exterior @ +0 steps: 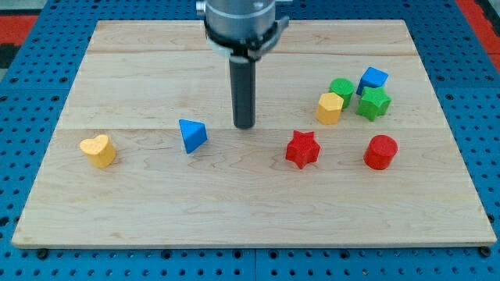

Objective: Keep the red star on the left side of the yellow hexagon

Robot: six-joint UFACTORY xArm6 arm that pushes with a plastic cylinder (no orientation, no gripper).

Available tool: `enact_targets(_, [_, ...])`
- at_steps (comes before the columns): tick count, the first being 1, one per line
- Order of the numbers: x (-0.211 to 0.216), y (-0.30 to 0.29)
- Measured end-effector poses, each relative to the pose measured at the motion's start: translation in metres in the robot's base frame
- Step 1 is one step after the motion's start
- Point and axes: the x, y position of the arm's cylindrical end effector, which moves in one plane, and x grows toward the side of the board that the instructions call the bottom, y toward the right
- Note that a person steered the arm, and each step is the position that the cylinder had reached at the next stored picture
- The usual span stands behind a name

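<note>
The red star [302, 149] lies on the wooden board [250, 211], right of centre. The yellow hexagon [330, 108] sits above and slightly to the right of it, in a cluster near the view's upper right. The star is apart from the hexagon, below and a little left of it. My tip [244, 125] is at the board's middle, left of and slightly above the red star, with a gap between them. It touches no block.
A green block [341, 88], a blue cube [373, 79] and a green star [373, 103] crowd around the hexagon. A red cylinder [380, 151] is right of the red star. A blue triangle [191, 135] and a yellow heart [98, 150] lie at the left.
</note>
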Motion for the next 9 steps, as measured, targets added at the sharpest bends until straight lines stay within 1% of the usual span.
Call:
enact_targets(1, [0.057, 0.003])
enact_targets(2, [0.082, 0.055])
enact_targets(3, [0.049, 0.092])
enact_targets(4, [0.003, 0.093])
enact_targets(5, [0.014, 0.117])
enact_targets(6, [0.023, 0.095])
enact_targets(7, [0.017, 0.033])
enact_targets(8, [0.006, -0.006])
enact_targets(9, [-0.039, 0.011])
